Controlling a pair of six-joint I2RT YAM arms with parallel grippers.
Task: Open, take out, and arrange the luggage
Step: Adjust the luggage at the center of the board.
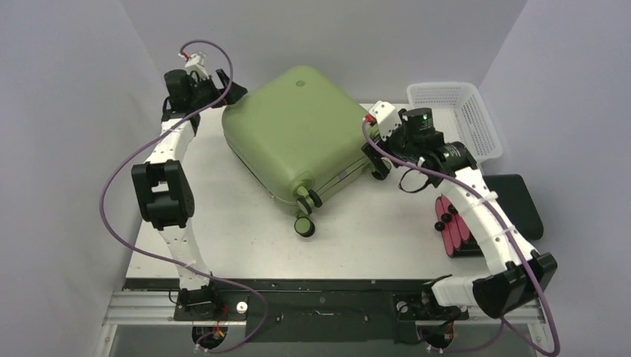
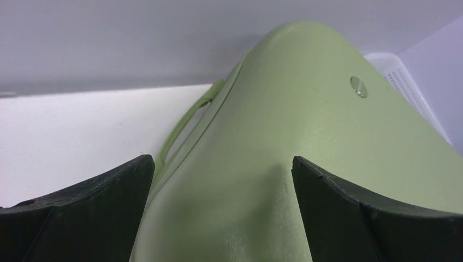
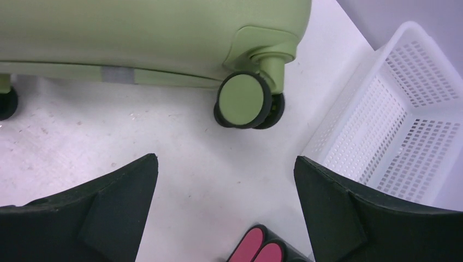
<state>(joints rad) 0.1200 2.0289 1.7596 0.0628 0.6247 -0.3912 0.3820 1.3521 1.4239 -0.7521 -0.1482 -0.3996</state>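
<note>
Starting on the luggage (image 1: 298,134), which looks shut.
Your left gripper (image 2: 221,159) and right gripper (image 3: 226,158) have fingers wide apart, holding nothing; you must open and unpack it.

The luggage (image 1: 298,126) has a smooth olive-green hard plastic shell with a soft sheen — the basket (image 1: 465,111) is white mesh plastic, the table (image 1: 357,238) matt and speckled.

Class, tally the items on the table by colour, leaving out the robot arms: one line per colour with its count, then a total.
Green: 1, the hard-shell suitcase
White: 1, the mesh basket
Black with a pink-red side: 1, the smaller case
Total: 3
</note>
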